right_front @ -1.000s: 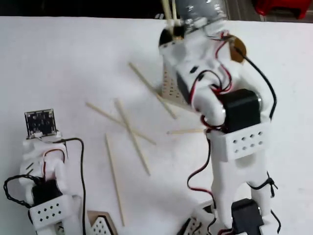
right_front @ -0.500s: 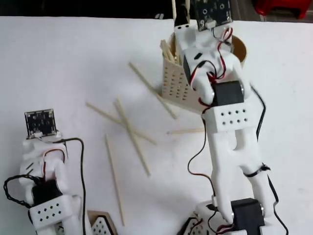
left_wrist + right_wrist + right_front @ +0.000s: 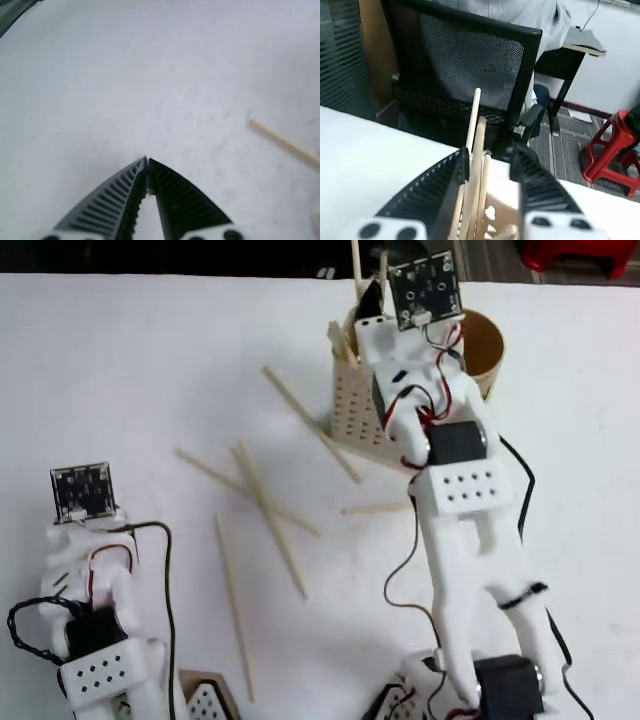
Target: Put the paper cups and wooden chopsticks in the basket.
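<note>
The white perforated basket [image 3: 358,412] stands at the table's far middle, with chopsticks [image 3: 342,343] sticking up out of it. My right gripper [image 3: 372,298] hangs over its far end, open. In the right wrist view the gripper [image 3: 491,155] has upright chopsticks [image 3: 475,145] between its fingers, resting against one finger [image 3: 451,176] and clear of the other. A brown paper cup [image 3: 485,340] shows at the basket's right end, partly behind the arm. Several chopsticks [image 3: 268,518] lie loose on the table. My left gripper [image 3: 148,167] is shut on nothing, low over bare table.
One loose chopstick [image 3: 303,422] lies with its end by the basket's left wall, and another [image 3: 380,508] lies beside the right arm. The left arm [image 3: 88,580] is at the near left corner. A chopstick end [image 3: 285,144] lies close to the left gripper.
The right arm has straightened over the basket and brought the chopsticks down into it. The brown cup now shows beside the arm. The left arm has not moved.
</note>
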Controlling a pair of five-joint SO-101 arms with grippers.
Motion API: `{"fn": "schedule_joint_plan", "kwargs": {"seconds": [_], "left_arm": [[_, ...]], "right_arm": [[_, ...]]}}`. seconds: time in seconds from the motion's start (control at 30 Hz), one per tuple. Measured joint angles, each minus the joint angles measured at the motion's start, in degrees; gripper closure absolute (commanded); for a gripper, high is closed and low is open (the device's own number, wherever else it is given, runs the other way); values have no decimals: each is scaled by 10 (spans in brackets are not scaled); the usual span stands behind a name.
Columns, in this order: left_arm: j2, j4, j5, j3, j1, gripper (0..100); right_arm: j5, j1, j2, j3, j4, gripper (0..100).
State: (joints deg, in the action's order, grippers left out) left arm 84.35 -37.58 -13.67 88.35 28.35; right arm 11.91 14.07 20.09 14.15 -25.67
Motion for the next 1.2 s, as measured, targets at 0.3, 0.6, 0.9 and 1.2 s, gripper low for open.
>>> {"fn": "schedule_joint_plan", "kwargs": {"seconds": [0.3,0.6,0.9,1.2], "left_arm": [[0,0,0,0,0,976],[0,0,0,0,0,976],[0,0,0,0,0,976],[0,0,0,0,0,976]], "right_arm": [[0,124,40,-67,-316,772],[0,248,-95,-44,-430,676],[0,303,-313,-66,-415,676],[0,306,-454,-153,-412,683]]}}
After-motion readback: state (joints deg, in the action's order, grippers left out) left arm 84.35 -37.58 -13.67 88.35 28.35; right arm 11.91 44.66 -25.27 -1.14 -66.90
